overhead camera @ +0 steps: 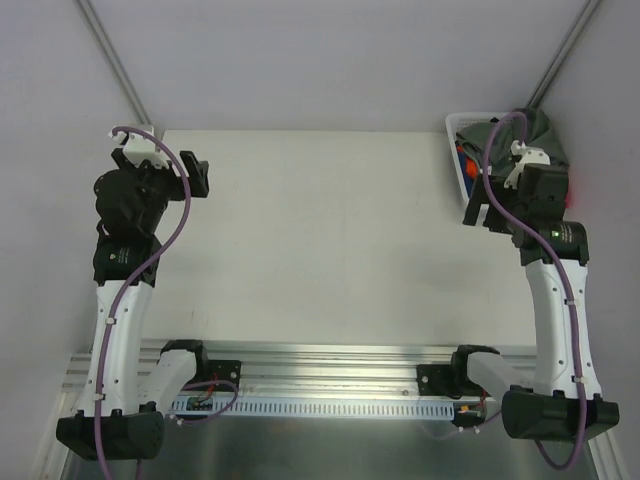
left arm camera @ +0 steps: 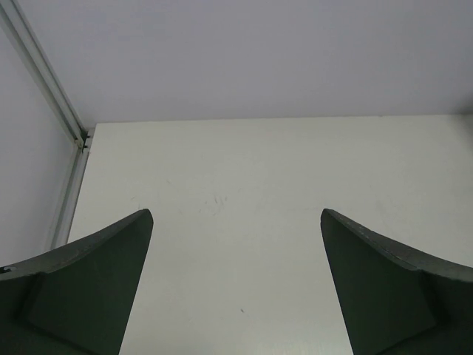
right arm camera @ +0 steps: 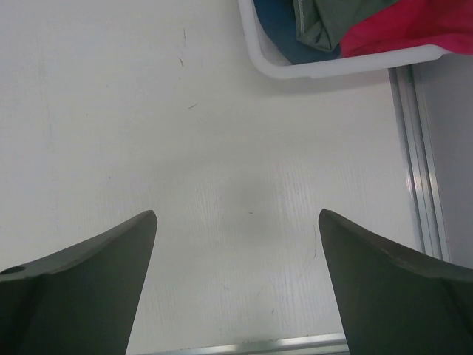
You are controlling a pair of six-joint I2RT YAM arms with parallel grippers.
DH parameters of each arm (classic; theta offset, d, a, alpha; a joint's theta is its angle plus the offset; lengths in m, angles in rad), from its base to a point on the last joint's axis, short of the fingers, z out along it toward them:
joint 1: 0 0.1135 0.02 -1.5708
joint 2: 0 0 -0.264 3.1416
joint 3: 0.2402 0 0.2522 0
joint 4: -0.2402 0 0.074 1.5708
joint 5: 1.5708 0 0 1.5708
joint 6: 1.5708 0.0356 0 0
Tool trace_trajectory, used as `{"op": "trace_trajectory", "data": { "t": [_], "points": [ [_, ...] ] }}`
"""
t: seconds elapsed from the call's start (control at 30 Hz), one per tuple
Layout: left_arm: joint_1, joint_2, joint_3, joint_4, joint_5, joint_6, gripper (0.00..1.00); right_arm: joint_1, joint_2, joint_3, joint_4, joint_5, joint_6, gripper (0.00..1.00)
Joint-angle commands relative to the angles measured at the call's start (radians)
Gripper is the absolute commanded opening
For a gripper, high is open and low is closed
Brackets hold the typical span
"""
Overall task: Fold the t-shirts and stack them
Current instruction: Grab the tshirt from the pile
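Note:
The t-shirts lie bunched in a white basket point(overhead camera: 457, 124) at the table's far right corner. A dark grey-green shirt point(overhead camera: 546, 131) is on top, with orange and blue cloth point(overhead camera: 462, 163) at the basket's left side. The right wrist view shows the basket's rim point(right arm camera: 325, 70) holding a blue shirt point(right arm camera: 283, 33), the grey-green shirt point(right arm camera: 334, 18) and a magenta-pink shirt point(right arm camera: 414, 26). My right gripper point(overhead camera: 478, 213) point(right arm camera: 236, 218) is open over bare table, just short of the basket. My left gripper point(overhead camera: 200, 178) point(left arm camera: 236, 214) is open and empty at the far left.
The white table point(overhead camera: 320, 250) is bordered by a metal rail point(right arm camera: 417, 163) on its right edge and another rail point(left arm camera: 74, 159) on its left. Both arm bases sit on an aluminium strip point(overhead camera: 330, 380) at the near edge.

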Motion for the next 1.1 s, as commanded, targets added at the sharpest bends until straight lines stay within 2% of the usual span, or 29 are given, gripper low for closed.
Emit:
{"op": "trace_trajectory", "data": {
  "t": [0.0,0.1,0.2,0.33,0.4,0.47,0.5,0.63,0.73,0.83,0.9,1.07],
  "points": [
    [-0.003,0.001,0.012,0.003,0.023,-0.034,0.99,0.003,-0.056,-0.021,0.022,-0.012,0.004,0.97],
    [-0.002,0.01,0.006,0.003,0.017,-0.031,0.99,-0.044,-0.045,-0.001,-0.042,-0.029,0.157,0.97],
    [0.0,0.021,0.009,0.003,0.013,-0.039,0.99,-0.179,0.004,0.01,-0.091,-0.231,0.303,0.97],
    [0.01,0.035,0.019,0.003,0.081,-0.067,0.99,-0.398,0.072,-0.088,-0.047,-0.731,0.327,0.97],
    [0.01,0.044,0.025,0.003,0.115,-0.067,0.99,-0.448,0.105,-0.131,-0.008,-0.84,0.401,0.97],
    [0.01,0.042,0.026,0.003,0.131,-0.082,0.99,-0.476,0.11,-0.116,0.03,-0.825,0.377,0.97],
    [0.009,0.042,0.025,0.003,0.169,-0.085,0.99,-0.472,0.115,-0.09,0.007,-0.79,0.278,0.97],
    [0.01,0.03,-0.017,0.003,0.271,-0.114,0.99,-0.445,0.156,0.063,-0.082,-0.641,0.058,0.98],
    [0.01,0.038,-0.075,0.005,0.298,-0.136,0.99,-0.445,0.193,0.109,-0.096,-0.563,-0.028,0.96],
    [0.01,0.058,-0.124,0.003,0.29,-0.154,0.99,-0.445,0.225,0.116,-0.048,-0.504,-0.056,0.96],
    [0.009,0.078,-0.149,0.005,0.286,-0.166,0.99,-0.445,0.257,0.135,-0.025,-0.477,-0.076,0.91],
    [-0.011,0.18,-0.121,-0.006,0.356,-0.166,0.99,-0.445,0.394,0.283,-0.018,-0.469,-0.13,0.83]
  ]
}}
